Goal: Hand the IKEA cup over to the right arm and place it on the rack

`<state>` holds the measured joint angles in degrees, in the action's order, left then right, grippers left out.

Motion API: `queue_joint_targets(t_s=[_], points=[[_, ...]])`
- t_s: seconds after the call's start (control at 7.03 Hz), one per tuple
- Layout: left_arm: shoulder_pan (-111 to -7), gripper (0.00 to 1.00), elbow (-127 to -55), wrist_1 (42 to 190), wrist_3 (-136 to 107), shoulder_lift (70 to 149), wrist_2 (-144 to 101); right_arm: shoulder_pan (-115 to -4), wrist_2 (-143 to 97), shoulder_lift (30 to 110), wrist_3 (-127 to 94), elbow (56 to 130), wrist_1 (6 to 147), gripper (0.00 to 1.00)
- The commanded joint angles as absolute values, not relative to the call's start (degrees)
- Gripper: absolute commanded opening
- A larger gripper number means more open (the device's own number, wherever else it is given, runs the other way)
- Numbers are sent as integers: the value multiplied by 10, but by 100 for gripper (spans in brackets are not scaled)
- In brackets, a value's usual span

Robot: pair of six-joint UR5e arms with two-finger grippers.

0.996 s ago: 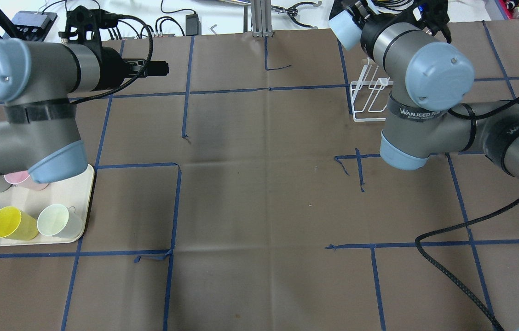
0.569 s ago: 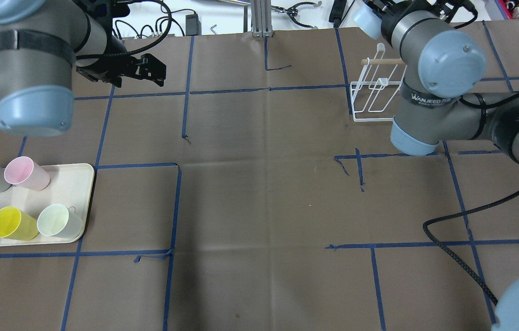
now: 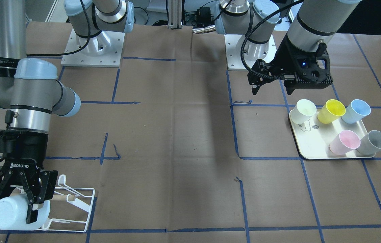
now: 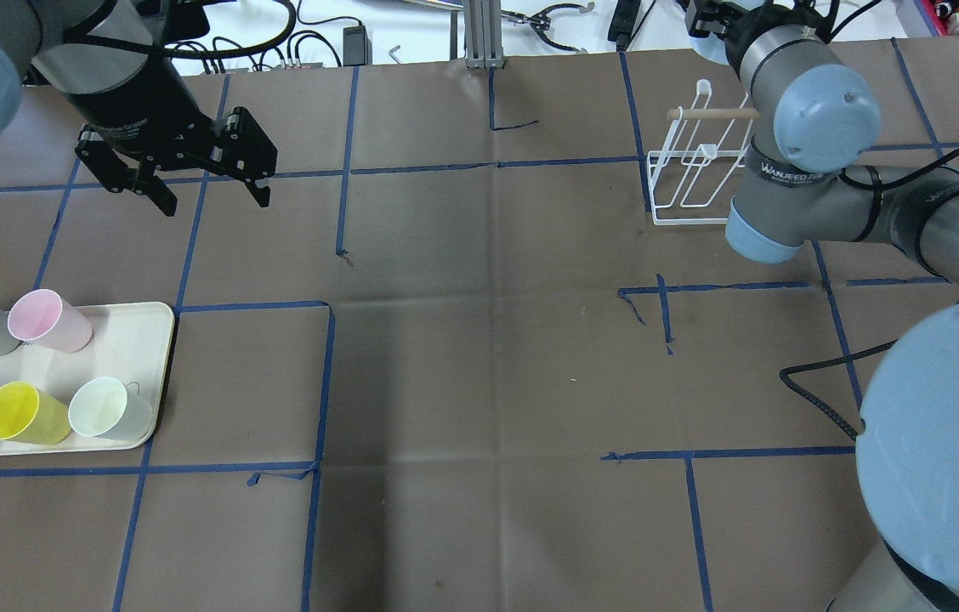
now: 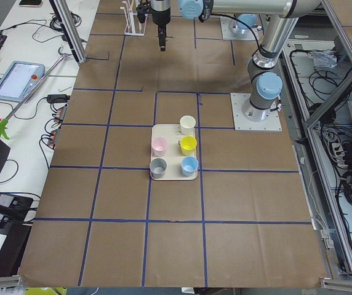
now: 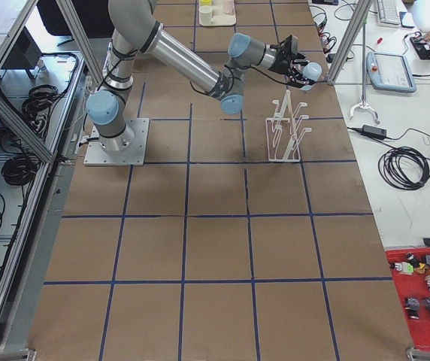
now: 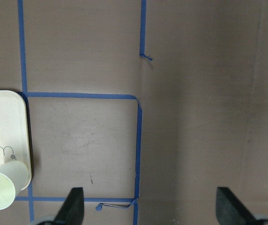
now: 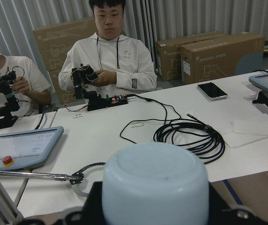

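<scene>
1. Exterior front-facing view, right end effector (image 3: 18,206): clamped on the pale blue cup (image 3: 6,213). One black finger crosses the cup's wall, and the other is hidden behind it.
2. Pale blue cup: held on its side between those fingers, low over the end of the rack (image 3: 79,211), beside the wooden dowel handle (image 3: 60,198). Whether it touches a prong cannot be told. In the right wrist view its flat base faces the camera, centred between the fingers.
3. Rack: white wire, standing on the desk (image 3: 177,152) near the edge on the operators' side. No cup is seated on it.
4. Left end effector (image 3: 271,89): fingers spread wide and gripping nothing. It hangs over bare desk just beside the cream tray (image 3: 312,148), which holds the spare cups (image 3: 346,141).
5. Stage, judged: the hand-over is done and the placing is not yet finished.
6. Hazards, judged:
   - The rim may catch a wire and drag or tip the light rack.
   - The mouth may miss the prong, so that on release the cup drops and rolls toward the nearby desk edge.
   - The fingers may snag the dowel on the way out.
</scene>
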<state>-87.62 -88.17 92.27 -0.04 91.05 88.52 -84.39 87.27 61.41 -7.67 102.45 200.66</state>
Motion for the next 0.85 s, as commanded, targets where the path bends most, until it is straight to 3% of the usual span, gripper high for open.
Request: queue_joint_targets(t_s=[0.0,0.71], points=[[-840,99,-934,923,20,869,884,-843,874,573,-62,1020,2048,9],[-622,99,-1111,849,261,769,933,-828,872,550,-63,1020,2050,9]])
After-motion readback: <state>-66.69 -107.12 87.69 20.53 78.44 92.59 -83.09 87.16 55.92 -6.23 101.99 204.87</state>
